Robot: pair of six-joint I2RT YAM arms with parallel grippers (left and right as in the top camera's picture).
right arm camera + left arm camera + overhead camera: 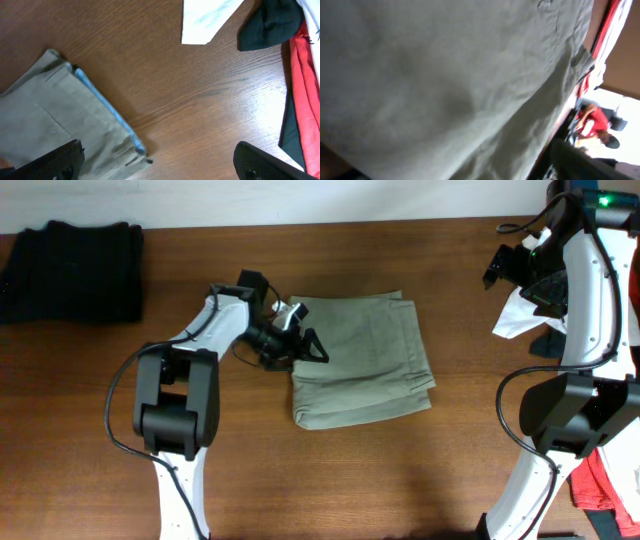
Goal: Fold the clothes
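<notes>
A folded khaki garment (365, 365) lies in the middle of the table. My left gripper (303, 347) rests at its left edge, jaws spread. In the left wrist view the khaki fabric (445, 75) fills the frame, and the open gripper (455, 172) shows only dark finger edges at the bottom corners. My right gripper (506, 265) is open and empty, raised at the far right. In the right wrist view my right finger hangs over bare wood and my left finger over the khaki garment, which shows a light blue edge.
Dark folded clothes (72, 270) lie at the back left. White cloth (518, 315) (205, 20), black cloth (272, 22) and red cloth (598, 480) (302, 85) lie at the right edge by the right arm's base.
</notes>
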